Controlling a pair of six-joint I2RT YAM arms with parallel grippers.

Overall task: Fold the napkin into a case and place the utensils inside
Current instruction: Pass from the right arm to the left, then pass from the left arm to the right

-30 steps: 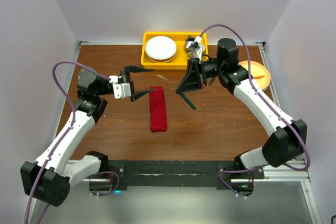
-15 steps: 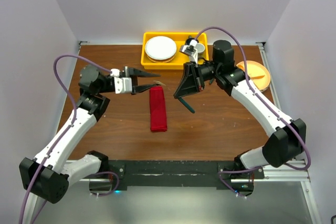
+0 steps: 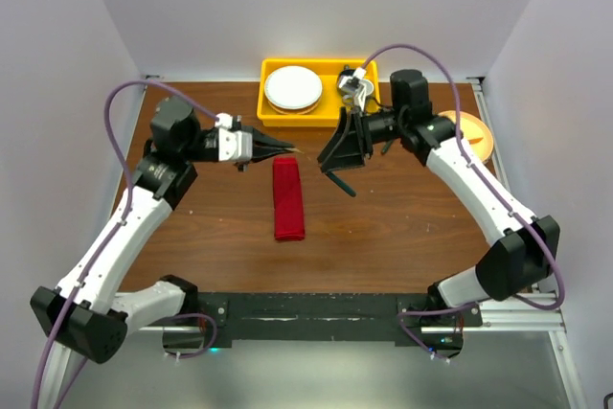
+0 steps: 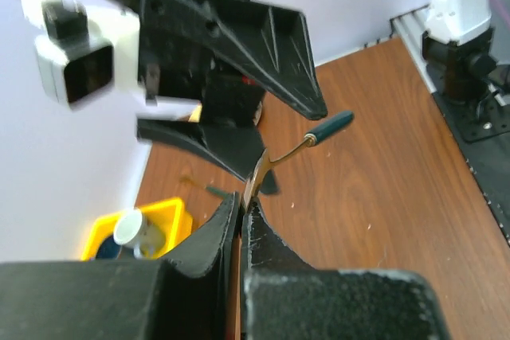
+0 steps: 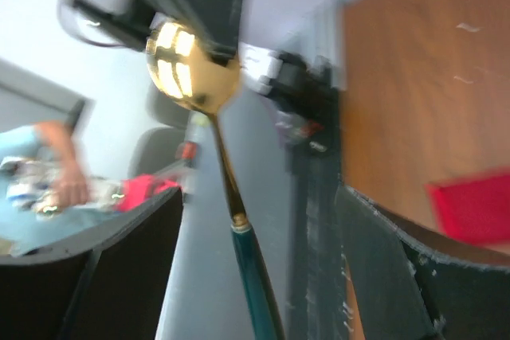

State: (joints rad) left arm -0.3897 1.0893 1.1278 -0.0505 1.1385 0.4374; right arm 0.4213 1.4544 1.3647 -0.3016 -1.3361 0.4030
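**Handing the spoon across above the case**

The left gripper (image 3: pixel 285 147) is clamped on the gold bowl of the spoon (image 5: pixel 241 244). It holds the spoon in the air just past the far end of the case (image 3: pixel 288 198), at the case's 12 o'clock. The teal handle points toward 4 o'clock and runs between the fingers of the right gripper (image 5: pixel 259 197), which stand wide apart and touch nothing.

I take this for a handover. The folding looks done, and the case lies flat as a narrow red strip mid-counter (image 3: pixel 402 227), with nothing in it that I can see. Next the right gripper would need to back away from the handle before the left can tip the spoon toward the mouth of the case. Which end is open I cannot tell.

At the spoon's 12 o'clock sits a yellow tray (image 3: pixel 287 120) with a white plate (image 3: pixel 293 88) and a cup (image 4: pixel 127 228). An orange plate (image 3: pixel 471 133) lies at 3 o'clock. The tray is close behind both grippers, leaving little room to swing there.
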